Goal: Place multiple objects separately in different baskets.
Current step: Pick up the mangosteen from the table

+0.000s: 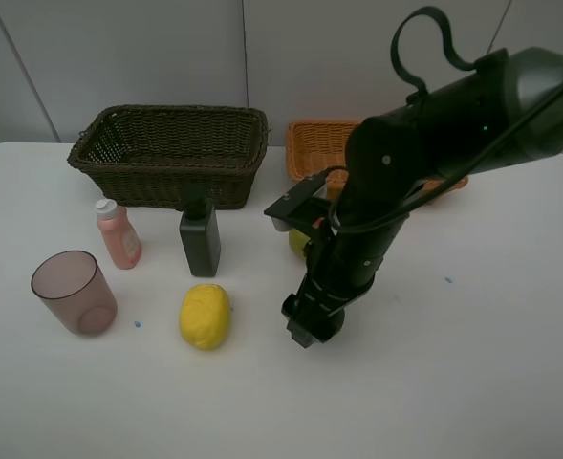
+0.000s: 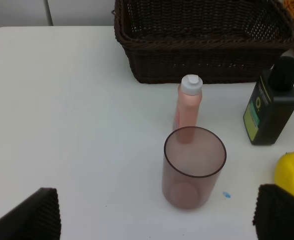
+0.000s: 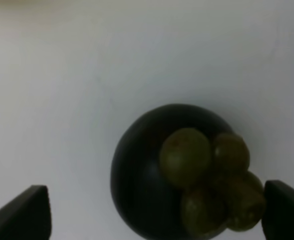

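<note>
White table (image 1: 472, 363), grey wall behind. Right gripper (image 1: 310, 323) hangs low over the near-centre of the table, jaws apart. In its wrist view the mangosteen (image 3: 137, 185) sits on the table between the two fingertips, dark body with green calyx lobes (image 3: 206, 175) facing the camera. It lies a little off-centre, closer to one finger. The fruit is round, so I have no long axis to line up. My judgement: centre, descend, close.

Left gripper (image 2: 156, 215) is spread wide and empty. It does not show in the high view and faces the tinted cup (image 2: 192, 170), so the right arm is nearer.

Lemon (image 1: 205, 316) lies just beside the right gripper, apart from it. Behind stand the dark green bottle (image 1: 200, 239) and pink bottle (image 1: 119, 234). A yellow-green fruit (image 1: 298, 241) is half hidden by the arm; I cannot identify it.

Farthest: dark basket (image 1: 166, 172) and orange basket (image 1: 319, 143), partly hidden by the arm.
</note>
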